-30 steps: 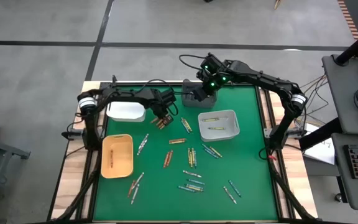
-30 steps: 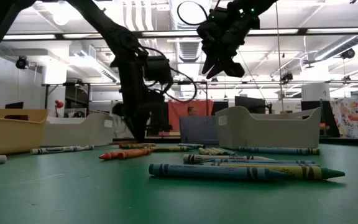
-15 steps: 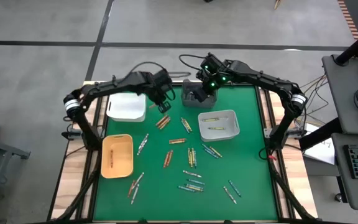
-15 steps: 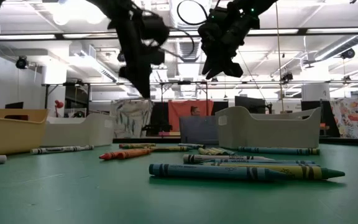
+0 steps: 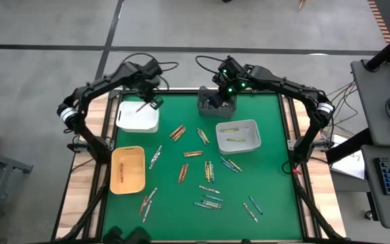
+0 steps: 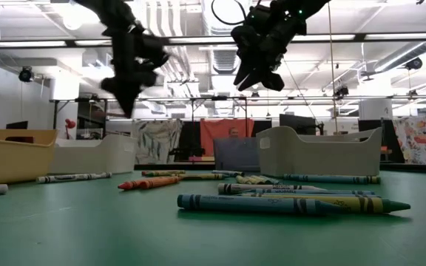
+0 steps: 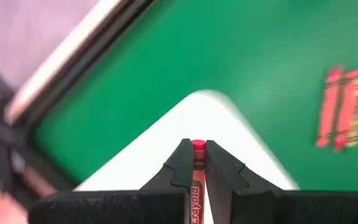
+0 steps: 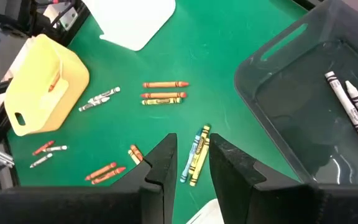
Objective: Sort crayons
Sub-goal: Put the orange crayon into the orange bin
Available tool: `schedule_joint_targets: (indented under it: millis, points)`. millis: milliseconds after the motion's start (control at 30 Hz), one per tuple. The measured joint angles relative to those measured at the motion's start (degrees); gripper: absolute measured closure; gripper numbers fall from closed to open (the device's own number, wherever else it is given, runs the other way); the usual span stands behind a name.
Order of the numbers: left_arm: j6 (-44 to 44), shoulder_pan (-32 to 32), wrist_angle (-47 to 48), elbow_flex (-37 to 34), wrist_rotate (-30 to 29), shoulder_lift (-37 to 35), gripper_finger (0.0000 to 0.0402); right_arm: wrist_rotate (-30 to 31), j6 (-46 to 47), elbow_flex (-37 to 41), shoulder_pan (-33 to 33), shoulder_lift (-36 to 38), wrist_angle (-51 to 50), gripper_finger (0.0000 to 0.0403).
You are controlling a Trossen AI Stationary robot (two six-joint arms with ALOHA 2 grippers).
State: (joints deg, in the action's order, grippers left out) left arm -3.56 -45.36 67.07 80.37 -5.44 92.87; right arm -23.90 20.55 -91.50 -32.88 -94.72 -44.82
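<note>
Two black jointed arms with silver collars near their bases at the frame's left and right edges; black cables loop above them; green lights glow on the right arm's wrist.

One word can be read: "Crayola", printed lengthwise on the paper wrapper of the red crayon (image 7: 197, 174) that is clamped between the fingers (image 7: 180, 167) of the left gripper (image 7: 197, 163). The wrappers of the other crayons (image 6: 291, 203) carry print that cannot be made out.
</note>
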Motion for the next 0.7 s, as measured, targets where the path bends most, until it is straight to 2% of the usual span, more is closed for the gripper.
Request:
schedule_joint_targets:
  millis: [167,433,700]
  points:
    - [-5.90,-4.21,0.37,-7.90,-0.01,-4.43,0.0402,0.00,1.81,0.00,0.00,0.00,0.62,0.0321]
    - [-15.78,-4.53,-1.83,-18.49,0.08,-13.30,0.0397,0.00,1.97,0.00,0.00,0.00,1.22,0.0321]
    - [-16.71,-4.13,-3.28,-20.06,0.14,-22.33,0.0396,0.02,1.97,0.00,0.00,0.00,2.98,0.0321]
